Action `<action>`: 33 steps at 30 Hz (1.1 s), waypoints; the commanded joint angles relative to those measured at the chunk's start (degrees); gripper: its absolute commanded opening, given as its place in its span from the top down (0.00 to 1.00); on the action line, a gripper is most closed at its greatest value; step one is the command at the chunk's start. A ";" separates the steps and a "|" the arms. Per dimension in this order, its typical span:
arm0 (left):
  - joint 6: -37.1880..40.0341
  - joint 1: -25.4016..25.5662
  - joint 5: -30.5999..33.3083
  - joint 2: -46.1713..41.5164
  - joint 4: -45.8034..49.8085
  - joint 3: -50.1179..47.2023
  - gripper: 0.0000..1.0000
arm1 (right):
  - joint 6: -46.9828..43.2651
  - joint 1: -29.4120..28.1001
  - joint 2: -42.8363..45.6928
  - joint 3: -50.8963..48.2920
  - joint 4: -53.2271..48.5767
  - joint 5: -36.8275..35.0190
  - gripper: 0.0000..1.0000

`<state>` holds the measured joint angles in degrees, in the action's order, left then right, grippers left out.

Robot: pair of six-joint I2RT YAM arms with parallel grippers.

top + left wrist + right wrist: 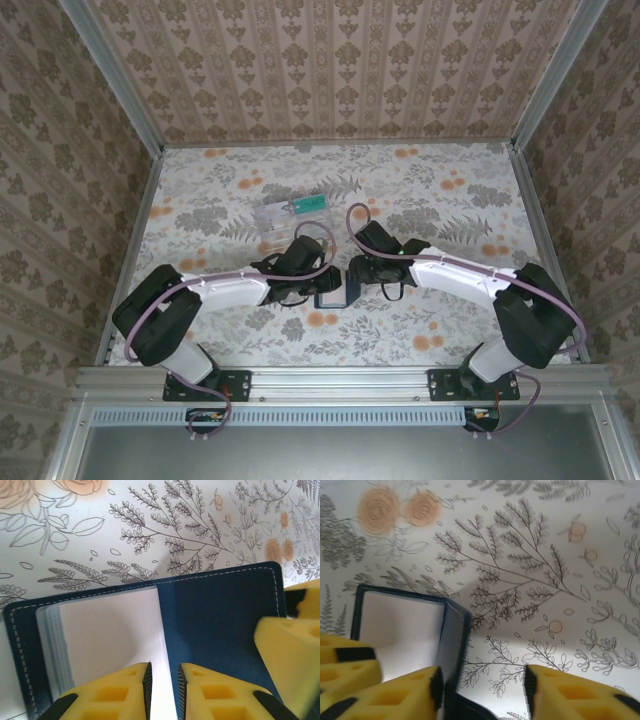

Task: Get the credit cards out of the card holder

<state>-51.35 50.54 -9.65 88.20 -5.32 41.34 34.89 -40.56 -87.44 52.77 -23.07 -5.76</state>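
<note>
Left pincer (163, 680) closed to a slit astride the pale inner leaf of the wallet (220, 610); right pincer (481, 690) wide, navy flap standing between its fingers. I see the wallet open between the two, a teal card (310, 203) in the clear box (275, 222) just on its far side.

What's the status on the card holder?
Left gripper part open over card holder's pale inner flap. Right gripper open, astride its upright cover. Teal card at clear box.
</note>
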 commanded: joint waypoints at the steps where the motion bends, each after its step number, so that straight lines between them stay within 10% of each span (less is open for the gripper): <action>1: -0.23 -0.61 2.56 -3.63 2.66 -0.72 0.72 | -0.52 -0.31 -0.37 -1.28 -1.59 -2.38 0.70; 8: -1.29 -2.78 1.37 -2.35 2.10 -2.56 0.67 | -1.09 -0.25 -2.45 -3.73 0.62 -3.15 0.88; 21: -2.79 -2.73 -3.34 1.08 -5.11 -4.04 0.58 | -1.23 -0.29 -4.61 -3.47 1.97 -2.43 0.88; 33: -1.43 -1.59 -5.86 -0.36 -9.77 -4.47 0.29 | -0.62 -0.29 -4.58 -3.73 2.32 -2.08 0.86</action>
<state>-53.74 48.47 -13.61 88.68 -12.73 37.39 34.28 -40.56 -91.13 50.02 -20.93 -7.46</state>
